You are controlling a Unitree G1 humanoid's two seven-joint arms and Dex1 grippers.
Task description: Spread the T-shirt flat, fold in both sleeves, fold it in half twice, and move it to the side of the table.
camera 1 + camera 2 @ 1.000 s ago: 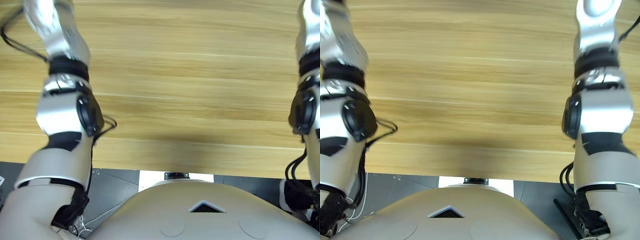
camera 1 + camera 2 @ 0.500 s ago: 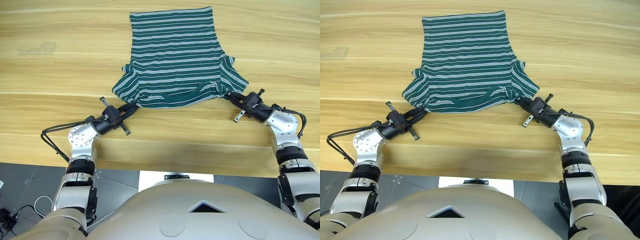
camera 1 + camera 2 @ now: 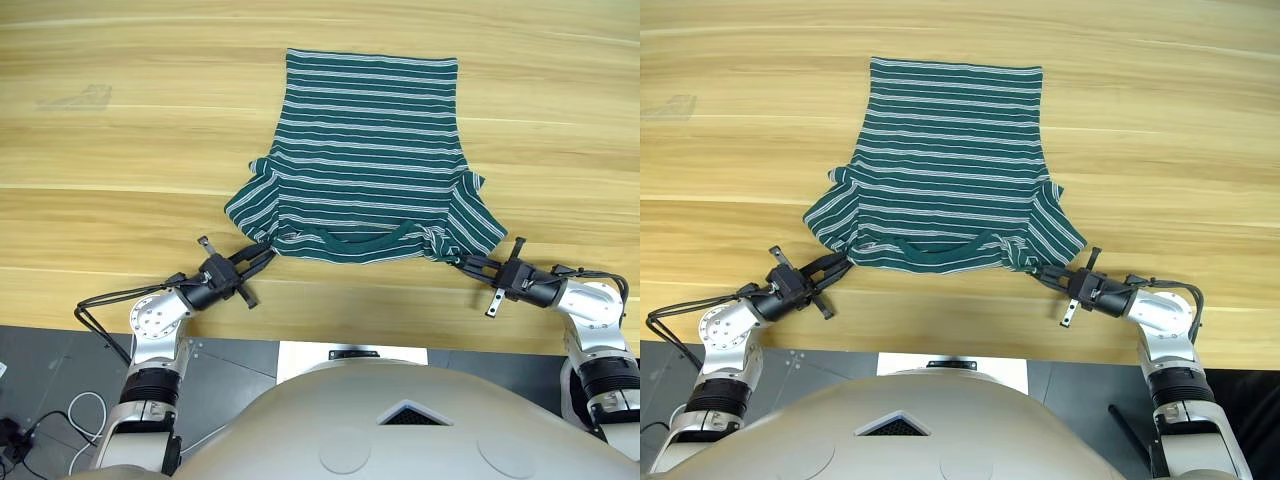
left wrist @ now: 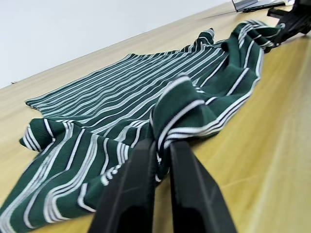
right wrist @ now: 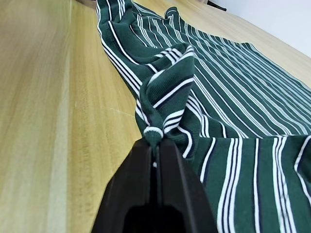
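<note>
A dark green T-shirt [image 3: 370,150] with white stripes lies on the wooden table [image 3: 120,150], hem far from me, neckline and shoulders near me. Both sleeves are bunched at its sides. My left gripper [image 3: 262,256] is shut on the T-shirt's near left shoulder corner, low over the table near its front edge. My right gripper [image 3: 462,262] is shut on the near right shoulder corner. In the left wrist view the black fingers [image 4: 146,160] pinch a fold of T-shirt [image 4: 146,107]. In the right wrist view the fingers [image 5: 150,160] pinch a bunched tip of T-shirt [image 5: 204,82].
The table's front edge [image 3: 330,335] runs just behind both grippers. Bare wood stretches to the left and right of the shirt. A dark floor [image 3: 60,370] lies below the edge.
Both grippers have pulled the shirt's shoulders toward me and slightly to the right; the shirt has slid nearer the front edge and lies more stretched. One second ago the arms stood raised close to the camera.
</note>
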